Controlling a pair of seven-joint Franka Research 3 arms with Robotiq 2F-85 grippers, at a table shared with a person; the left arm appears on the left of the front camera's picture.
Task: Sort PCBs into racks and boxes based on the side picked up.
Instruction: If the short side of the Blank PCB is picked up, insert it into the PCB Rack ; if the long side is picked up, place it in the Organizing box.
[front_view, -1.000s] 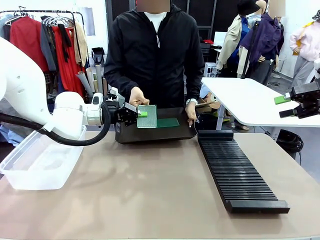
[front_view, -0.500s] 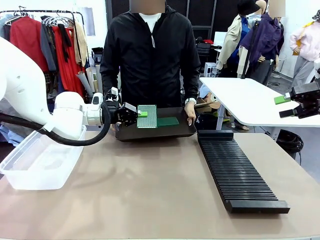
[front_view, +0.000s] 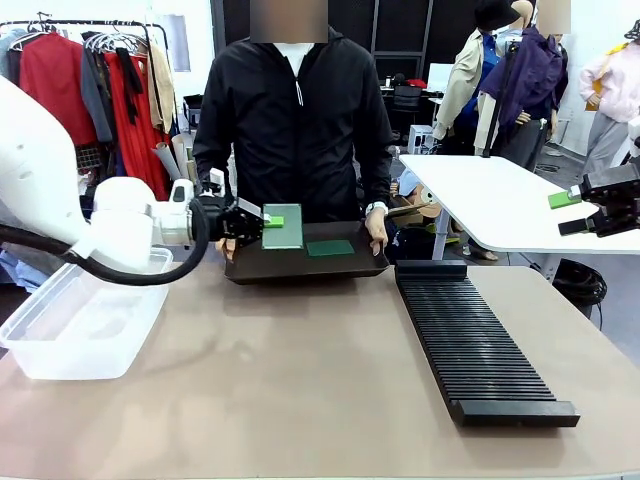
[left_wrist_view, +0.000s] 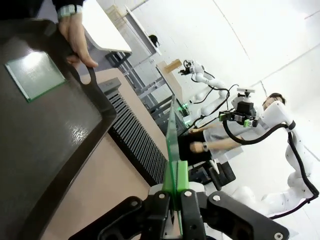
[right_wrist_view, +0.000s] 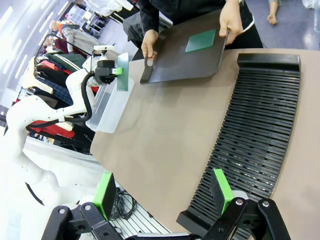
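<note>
My left gripper (front_view: 268, 222) is clamping shut on a PCB (front_view: 285, 228), and I am pinching it by one edge between the green pads. I am holding the board upright in the air, with one broad face turned toward the front camera. From my left wrist it is showing edge-on as a thin green line rising straight out from between my fingers. It is hanging over the left part of the black tray (front_view: 300, 268). The clear box (front_view: 80, 325) is sitting on the table (front_view: 300, 380) at my left side.

A second PCB (front_view: 330, 247) is lying flat inside the tray, toward its right half. The person across from me is gripping the tray at both ends, with one hand (front_view: 377, 228) curling over the right rim and the other hand (right_wrist_view: 148, 51) at the left rim. The long ribbed rack (front_view: 475, 340) is lying on the table on my right, running from beside the tray's right end toward my side.

My right gripper (right_wrist_view: 162, 192) is hovering high off to the right, well away from the tray. Its jaws are standing wide apart with nothing between the pads, and it is looking down over the rack.
</note>
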